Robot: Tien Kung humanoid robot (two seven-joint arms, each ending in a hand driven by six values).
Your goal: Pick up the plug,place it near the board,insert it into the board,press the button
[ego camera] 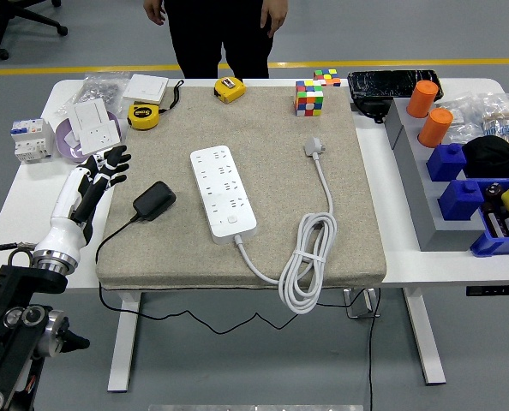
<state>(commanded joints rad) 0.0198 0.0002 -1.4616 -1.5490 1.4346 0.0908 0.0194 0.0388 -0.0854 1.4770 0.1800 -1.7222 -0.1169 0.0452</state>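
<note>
Head view showed my left hand open, holding nothing, near the black plug lying on the mat beside the power strip. I judged it light, rigid; grip its body sides.

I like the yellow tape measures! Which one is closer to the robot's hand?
The yellow tape measure with the black face, at the mat's far left corner, is closer to the left hand. The other tape measure lies further right, at the far edge.

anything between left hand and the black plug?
Nothing: in the head view only bare beige mat separates the left hand from the black plug.
</note>
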